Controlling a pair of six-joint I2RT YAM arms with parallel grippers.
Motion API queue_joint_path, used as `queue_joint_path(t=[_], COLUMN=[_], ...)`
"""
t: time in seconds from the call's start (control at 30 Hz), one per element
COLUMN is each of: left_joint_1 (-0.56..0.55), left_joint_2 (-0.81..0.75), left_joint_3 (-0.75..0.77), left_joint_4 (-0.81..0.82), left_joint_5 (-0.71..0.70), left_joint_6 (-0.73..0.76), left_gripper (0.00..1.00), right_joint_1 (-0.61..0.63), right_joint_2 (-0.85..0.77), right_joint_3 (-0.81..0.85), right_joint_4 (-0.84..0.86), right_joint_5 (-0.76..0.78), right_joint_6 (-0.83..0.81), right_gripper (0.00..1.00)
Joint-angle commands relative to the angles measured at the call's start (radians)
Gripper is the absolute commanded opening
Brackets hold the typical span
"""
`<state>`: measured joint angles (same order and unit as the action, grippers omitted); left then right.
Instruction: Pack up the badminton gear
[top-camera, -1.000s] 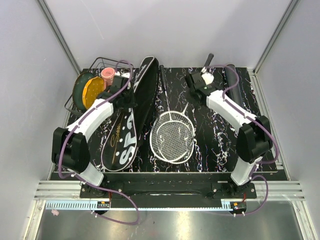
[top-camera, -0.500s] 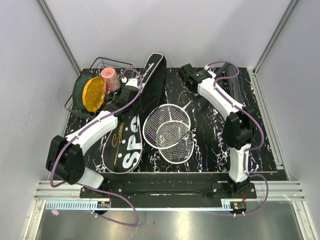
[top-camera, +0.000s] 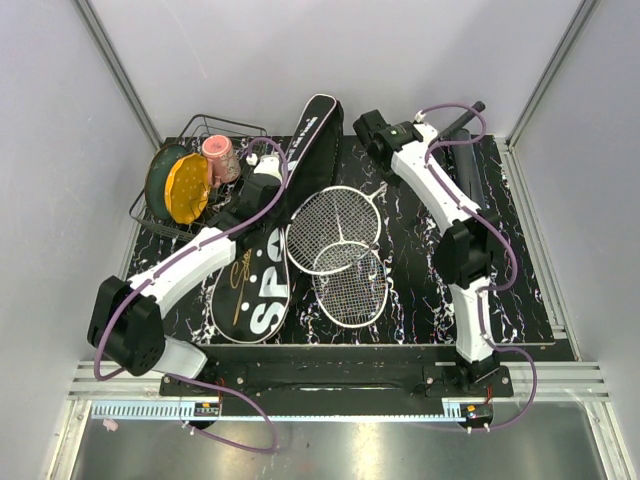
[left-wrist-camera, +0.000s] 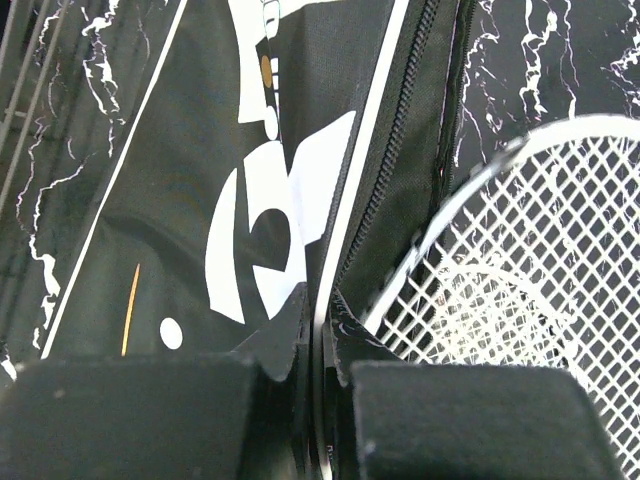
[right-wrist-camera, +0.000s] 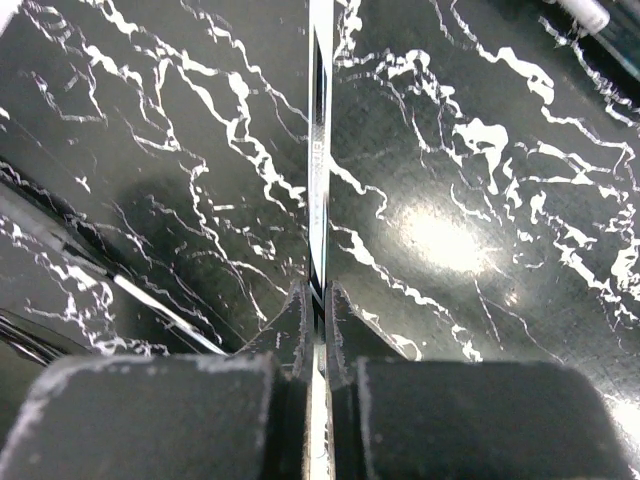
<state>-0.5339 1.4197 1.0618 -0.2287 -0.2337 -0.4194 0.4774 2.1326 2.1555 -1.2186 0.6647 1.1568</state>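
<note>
Racket (right-wrist-camera: 319, 150) shaft pinched in right pincer (right-wrist-camera: 318, 300), handle sticking out past it; left pincer (left-wrist-camera: 318, 335) clamped on bag (left-wrist-camera: 180, 200) edge.

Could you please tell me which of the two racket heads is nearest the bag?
The rear racket head, farther from the arm bases: its rim meets the zipper edge of the bag, whereas the front racket head sits clear of it.

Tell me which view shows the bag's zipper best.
Left wrist: the zipper runs close-up along the bag edge that the left gripper pinches. Top external shows the whole bag, zipper indistinct. Right wrist shows the racket shaft, no zipper.
</note>
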Motion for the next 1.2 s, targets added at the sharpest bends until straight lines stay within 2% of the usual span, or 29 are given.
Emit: queue_joint_path(t=[0.0,0.1,0.2,0.33,0.57,0.67,0.73,0.8,0.83,0.87,0.9,0.93,1.03,1.17], left_joint_1=[-0.024,-0.031,-0.032,-0.032,-0.032,-0.032,-0.032,-0.032,-0.031,-0.031,-0.031,-0.032,-0.032,-0.032], left_joint_2=[-0.051,-0.061,-0.071,-0.088,-0.068,-0.056,-0.05,-0.038,-0.033,-0.022,-0.015,0.004,0.048,0.107], left_joint_3=[-0.005,-0.016,-0.023,-0.037,-0.039,-0.031,-0.028,-0.023,-0.022,-0.019,-0.014,-0.01,0.015,0.058], left_joint_4=[0.118,0.144,0.176,0.226,0.247,0.252,0.25,0.244,0.244,0.244,0.238,0.233,0.232,0.18], left_joint_5=[0.0,0.016,0.062,0.117,0.119,0.138,0.161,0.163,0.171,0.174,0.175,0.178,0.223,0.267], left_joint_6=[-0.013,-0.007,0.004,0.011,0.007,0.007,0.011,0.01,0.01,0.008,0.008,0.007,0.016,0.034], left_gripper=[0.0,0.0,0.0,0.0,0.0,0.0,0.0,0.0,0.0,0.0,0.0,0.0,0.0,0.0], right_joint_1=[0.013,0.044,0.095,0.128,0.17,0.178,0.178,0.178,0.178,0.182,0.184,0.188,0.196,0.201], right_joint_2=[0.096,0.19,0.231,0.216,0.139,0.058,-0.032,-0.097,-0.167,-0.198,-0.224,-0.249,-0.246,-0.227], right_joint_3=[0.246,0.425,0.489,0.417,0.31,0.158,-0.013,-0.197,-0.265,-0.326,-0.421,-0.449,-0.464,-0.5], right_joint_4=[-0.149,-0.234,-0.242,-0.188,-0.078,0.054,0.17,0.348,0.437,0.581,0.634,0.678,0.662,0.732], right_joint_5=[0.157,0.176,0.204,0.109,-0.083,-0.187,-0.246,-0.299,-0.325,-0.353,-0.369,-0.382,-0.398,-0.539], right_joint_6=[0.089,0.106,0.109,0.127,0.138,0.149,0.124,0.127,0.079,0.067,0.061,0.035,0.005,-0.011], right_gripper=[0.0,0.0,0.0,0.0,0.0,0.0,0.0,0.0,0.0,0.0,0.0,0.0,0.0,0.0])
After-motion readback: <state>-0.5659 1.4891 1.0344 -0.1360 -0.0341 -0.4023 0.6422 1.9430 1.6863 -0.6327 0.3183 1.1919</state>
